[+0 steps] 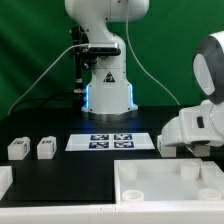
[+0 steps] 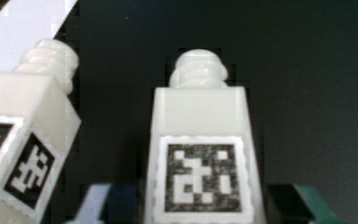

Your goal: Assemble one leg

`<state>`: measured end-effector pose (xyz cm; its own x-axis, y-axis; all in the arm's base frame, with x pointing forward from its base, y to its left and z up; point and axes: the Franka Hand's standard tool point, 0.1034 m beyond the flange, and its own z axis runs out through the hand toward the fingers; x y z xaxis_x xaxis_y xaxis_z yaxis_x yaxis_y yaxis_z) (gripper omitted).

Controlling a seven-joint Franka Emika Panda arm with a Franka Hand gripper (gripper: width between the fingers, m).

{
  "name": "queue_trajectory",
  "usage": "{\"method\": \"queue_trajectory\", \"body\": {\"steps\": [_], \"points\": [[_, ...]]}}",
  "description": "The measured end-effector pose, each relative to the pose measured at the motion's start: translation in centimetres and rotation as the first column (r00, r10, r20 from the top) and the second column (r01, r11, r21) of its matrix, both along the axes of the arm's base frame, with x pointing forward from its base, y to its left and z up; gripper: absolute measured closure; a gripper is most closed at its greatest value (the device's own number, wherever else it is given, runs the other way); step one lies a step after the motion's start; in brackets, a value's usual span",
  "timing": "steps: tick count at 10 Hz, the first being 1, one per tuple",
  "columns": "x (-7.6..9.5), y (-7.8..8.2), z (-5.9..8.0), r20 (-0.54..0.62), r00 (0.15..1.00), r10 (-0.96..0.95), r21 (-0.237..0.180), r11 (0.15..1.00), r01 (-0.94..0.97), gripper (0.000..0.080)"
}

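Note:
In the wrist view a white leg [image 2: 202, 150] with a square marker tag and a ribbed peg at its far end lies on the black table between my gripper's fingers. My gripper [image 2: 202, 203] is open, one finger [image 2: 119, 205] on each side of the leg, with a dark gap at both sides. A second leg [image 2: 25, 120] lies close beside it. In the exterior view the arm's white wrist [image 1: 195, 125] is low at the right; its fingers are hidden and these two legs partly hidden there. Two more legs [image 1: 18, 148] [image 1: 45, 148] lie at the exterior view's left.
The marker board [image 1: 112, 141] lies mid-table in front of the robot base [image 1: 108, 85]. The large white square part with raised rims [image 1: 170, 185] fills the near right. Another white part [image 1: 5, 182] shows at the near left edge.

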<state>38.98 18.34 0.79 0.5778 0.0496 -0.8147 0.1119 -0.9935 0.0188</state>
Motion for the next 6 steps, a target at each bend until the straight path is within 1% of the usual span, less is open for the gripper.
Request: {"method": "queue_trajectory", "body": {"steps": [1, 6], "points": [[0.0, 0.0, 0.01, 0.0, 1.0, 0.0, 0.0, 1.0, 0.0, 0.0509], [-0.01, 0.0, 0.01, 0.0, 1.0, 0.0, 0.0, 1.0, 0.0, 0.0509]]}}
